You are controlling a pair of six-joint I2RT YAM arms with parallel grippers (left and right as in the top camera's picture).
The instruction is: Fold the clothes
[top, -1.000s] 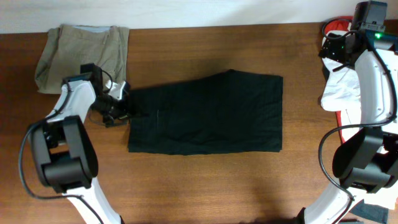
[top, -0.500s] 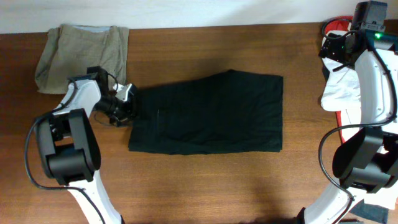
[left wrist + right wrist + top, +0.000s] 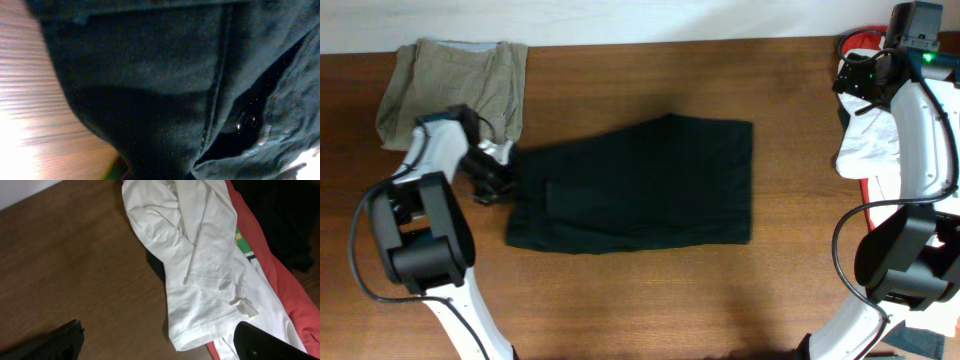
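Observation:
The clothes are spread over the table. A large black trouser-like garment (image 3: pixel 640 185) lies flat in the middle. My left gripper (image 3: pixel 500 180) is shut on its left edge. In the left wrist view the black fabric (image 3: pixel 150 75) fills the frame and hides the fingers; a seam and a button (image 3: pixel 246 120) show. A folded khaki garment (image 3: pixel 450 85) lies at the back left. A white garment (image 3: pixel 200 255) lies over a red one (image 3: pixel 270 280) at the right edge. My right gripper (image 3: pixel 160 347) hangs open above the white garment's hem, holding nothing.
The wooden table (image 3: pixel 640 300) extends in front of the black garment. The table's back edge meets a white wall (image 3: pixel 620 20). My right arm (image 3: pixel 920 130) stands over the white and red pile at the far right.
My left gripper shut on the black garment's left edge and drew the whole garment a little to the left. The right arm has not moved.

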